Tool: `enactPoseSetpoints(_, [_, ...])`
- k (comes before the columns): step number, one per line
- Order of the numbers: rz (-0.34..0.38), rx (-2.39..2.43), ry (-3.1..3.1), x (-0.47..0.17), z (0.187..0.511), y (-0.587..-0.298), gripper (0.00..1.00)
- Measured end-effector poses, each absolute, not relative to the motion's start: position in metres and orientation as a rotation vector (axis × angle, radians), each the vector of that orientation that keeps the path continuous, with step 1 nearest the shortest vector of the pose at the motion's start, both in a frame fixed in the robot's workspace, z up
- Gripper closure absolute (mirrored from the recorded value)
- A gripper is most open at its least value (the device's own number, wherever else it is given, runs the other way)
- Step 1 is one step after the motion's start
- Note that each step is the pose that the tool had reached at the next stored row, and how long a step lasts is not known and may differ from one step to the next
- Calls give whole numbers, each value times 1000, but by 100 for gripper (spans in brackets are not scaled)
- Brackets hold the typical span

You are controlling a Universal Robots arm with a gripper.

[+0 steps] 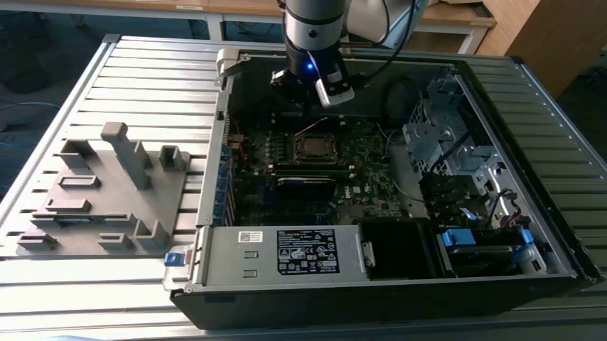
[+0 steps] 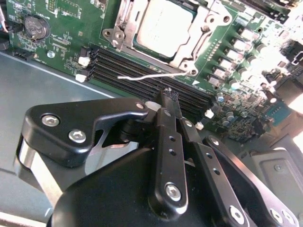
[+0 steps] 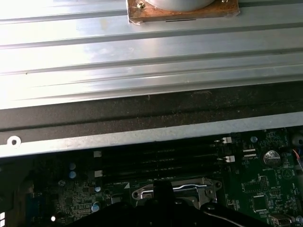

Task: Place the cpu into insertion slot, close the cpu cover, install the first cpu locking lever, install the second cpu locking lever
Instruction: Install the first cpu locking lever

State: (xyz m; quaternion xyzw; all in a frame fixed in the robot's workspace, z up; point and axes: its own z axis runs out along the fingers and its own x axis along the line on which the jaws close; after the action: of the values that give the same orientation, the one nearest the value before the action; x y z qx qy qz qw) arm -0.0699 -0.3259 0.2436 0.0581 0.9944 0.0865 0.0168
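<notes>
One cpu [image 2: 163,23]: square, dull silver top, flat and face up, no long axis. It sits in the insertion slot [image 2: 135,45] on the motherboard [image 2: 71,28] inside the computer case [image 1: 379,307]. The cpu cover [image 2: 187,51] lies down over its edges. One wire lever [image 2: 151,75] runs alongside the memory slots [image 2: 142,64]. My gripper [image 2: 169,94] is closed on nothing, near those slots.

We see an open computer case [image 1: 379,302] lying on a ribbed metal table [image 1: 142,64]. Inside it, a green motherboard [image 1: 370,188] sits beside a metal drive cage [image 1: 441,135], with a labelled grey power supply [image 1: 284,252] along the near edge. On the exterior view's left, a grey moulded fixture plate [image 1: 104,206] rests on the table. In the second wrist view we find long black memory slots [image 2: 123,64] and a round coin battery [image 2: 36,27].
</notes>
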Motion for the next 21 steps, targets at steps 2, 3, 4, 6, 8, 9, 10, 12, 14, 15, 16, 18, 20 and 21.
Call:
enactPoseSetpoints(2, [269,181,3091,-69,243,-326,89])
enactPoseSetpoints(3, [269,181,3091,-69,242,-326,89])
enactPoseSetpoints(4, [269,181,3091,-69,242,-326,89])
enactPoseSetpoints(6, [269,181,3091,-68,241,-326,89])
enactPoseSetpoints(8, [269,181,3091,-67,241,-326,89])
enactPoseSetpoints(9, [269,181,3091,-66,241,-326,89])
enactPoseSetpoints(10, [269,181,3091,-66,240,-326,89])
enactPoseSetpoints(12, [269,181,3091,-64,240,-326,89])
enactPoseSetpoints(14, [269,181,3091,-63,240,-326,89])
enactPoseSetpoints(15, [269,181,3091,-63,240,-326,89])
enactPoseSetpoints(16, [269,181,3091,-62,240,-326,89])
enactPoseSetpoints(18, [269,181,3091,-62,239,-326,89])
enactPoseSetpoints(20, [269,181,3091,-61,239,-326,89])
enactPoseSetpoints(21, [269,181,3091,-61,239,-326,89])
